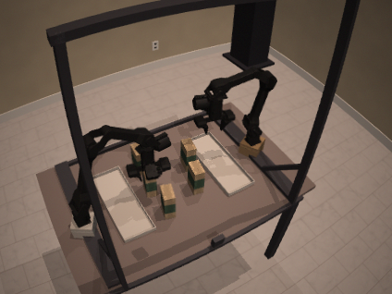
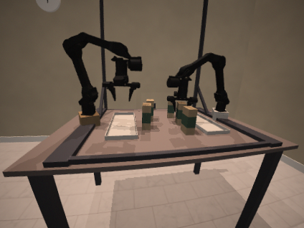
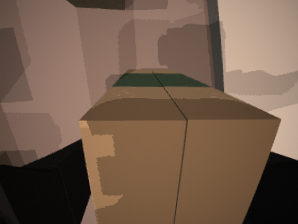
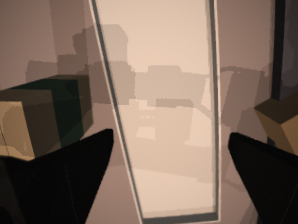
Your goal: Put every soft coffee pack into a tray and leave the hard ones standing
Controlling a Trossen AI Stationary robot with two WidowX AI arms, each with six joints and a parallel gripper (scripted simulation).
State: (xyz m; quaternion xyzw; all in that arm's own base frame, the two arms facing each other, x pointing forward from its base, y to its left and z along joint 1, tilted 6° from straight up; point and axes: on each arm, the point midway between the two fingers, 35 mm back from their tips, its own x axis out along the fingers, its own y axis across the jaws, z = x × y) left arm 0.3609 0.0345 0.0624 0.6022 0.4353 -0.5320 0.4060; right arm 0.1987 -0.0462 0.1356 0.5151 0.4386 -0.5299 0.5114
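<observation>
Three coffee packs stand in the left arm's row: a far one (image 1: 135, 153), a middle one (image 1: 151, 186) (image 2: 180, 111) (image 3: 180, 155) and a near one (image 1: 168, 200) (image 2: 188, 119). My left gripper (image 1: 149, 175) (image 3: 155, 136) is low over the middle pack. Its fingers stand wide on either side of the pack's top, still open. Two packs (image 1: 188, 150) (image 1: 196, 176) (image 2: 146, 116) stand in the right arm's row. My right gripper (image 1: 214, 122) (image 2: 122, 91) (image 4: 171, 137) is open and empty, hanging above the far end of the right tray (image 1: 240, 182) (image 4: 107, 100).
The left tray (image 1: 139, 203) (image 2: 215, 130) lies flat between the left row and the left arm's base. The right tray's rim also shows in the exterior view (image 2: 121, 136). A dark rail (image 2: 161, 154) runs around the bench. Frame posts stand at the corners.
</observation>
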